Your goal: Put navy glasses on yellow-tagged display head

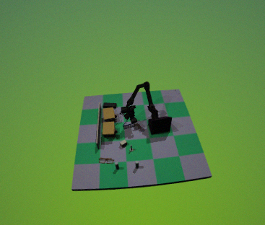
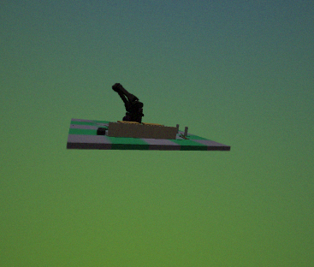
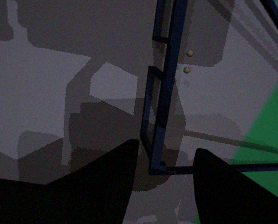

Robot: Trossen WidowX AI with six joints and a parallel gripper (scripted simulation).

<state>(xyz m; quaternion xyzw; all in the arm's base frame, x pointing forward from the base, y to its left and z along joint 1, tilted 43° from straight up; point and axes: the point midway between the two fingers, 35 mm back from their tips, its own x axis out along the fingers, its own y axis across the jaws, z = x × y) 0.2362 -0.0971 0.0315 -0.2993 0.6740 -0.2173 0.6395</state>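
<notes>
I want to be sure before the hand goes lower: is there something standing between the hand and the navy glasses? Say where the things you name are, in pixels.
Nothing visible stands between them. In the wrist view, the front frame of the navy glasses (image 1: pixel 131 125) (image 3: pixel 166 100) shows uncovered, just beyond the open hand (image 1: pixel 133 121) (image 3: pixel 166 153); only one finger itself hides part of a temple.
</notes>
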